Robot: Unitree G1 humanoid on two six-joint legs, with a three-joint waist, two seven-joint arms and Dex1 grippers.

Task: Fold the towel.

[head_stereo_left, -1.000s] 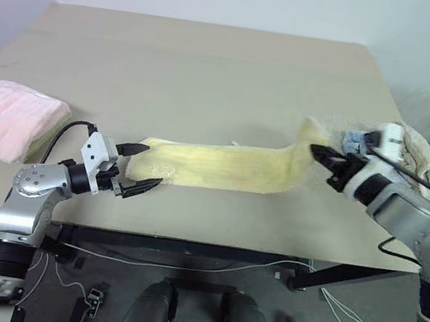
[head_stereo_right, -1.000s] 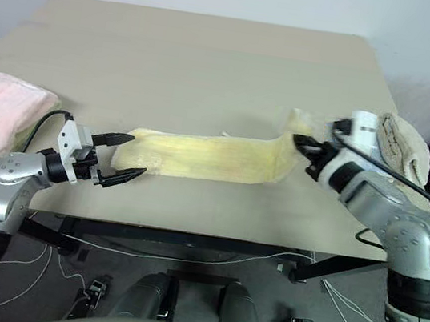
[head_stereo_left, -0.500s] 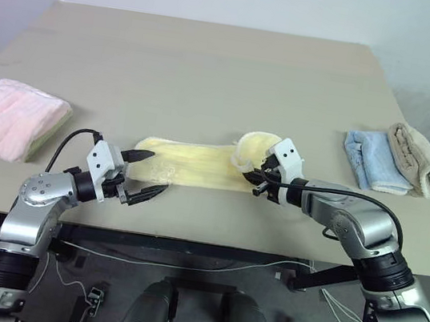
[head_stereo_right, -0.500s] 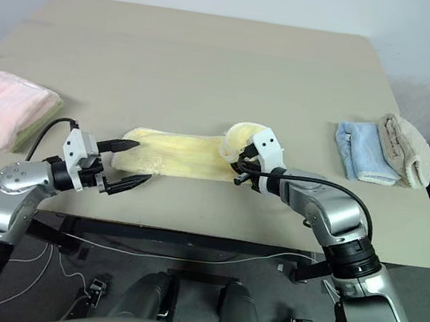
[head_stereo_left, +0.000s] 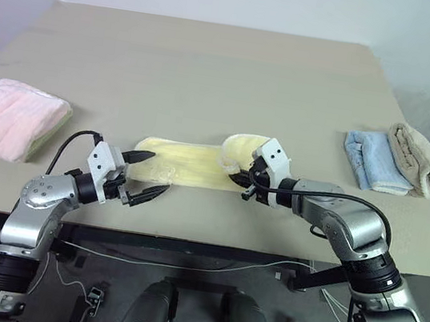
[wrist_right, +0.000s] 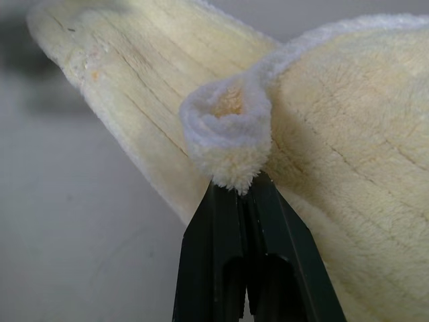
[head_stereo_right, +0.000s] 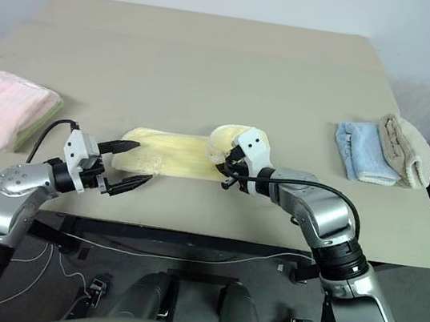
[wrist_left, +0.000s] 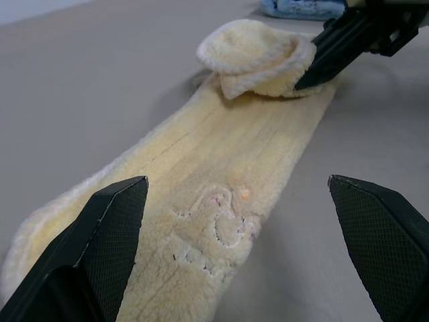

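The pale yellow towel [head_stereo_left: 186, 164] lies as a narrow strip near the table's front edge, its right end lifted and curled back over itself. My right gripper [head_stereo_left: 245, 183] is shut on that curled end; the right wrist view shows the rolled hem [wrist_right: 228, 131] pinched between the black fingers [wrist_right: 221, 268]. My left gripper [head_stereo_left: 146, 172] is open at the strip's left end, one finger over the cloth and one in front of it, holding nothing. In the left wrist view the towel [wrist_left: 221, 201] runs away between the spread fingertips [wrist_left: 110, 228] toward the right gripper [wrist_left: 305, 79].
A folded pink towel [head_stereo_left: 11, 117] lies at the table's left edge. Folded light blue [head_stereo_left: 368, 158] and beige [head_stereo_left: 416, 157] towels sit at the right edge. The tan table [head_stereo_left: 212, 71] stretches bare behind the yellow towel. Cables hang below the front edge.
My right gripper carried the towel's right end leftward and down, from beside the blue and beige towels to over the strip's middle, doubling the cloth back. The left gripper stayed put and open.
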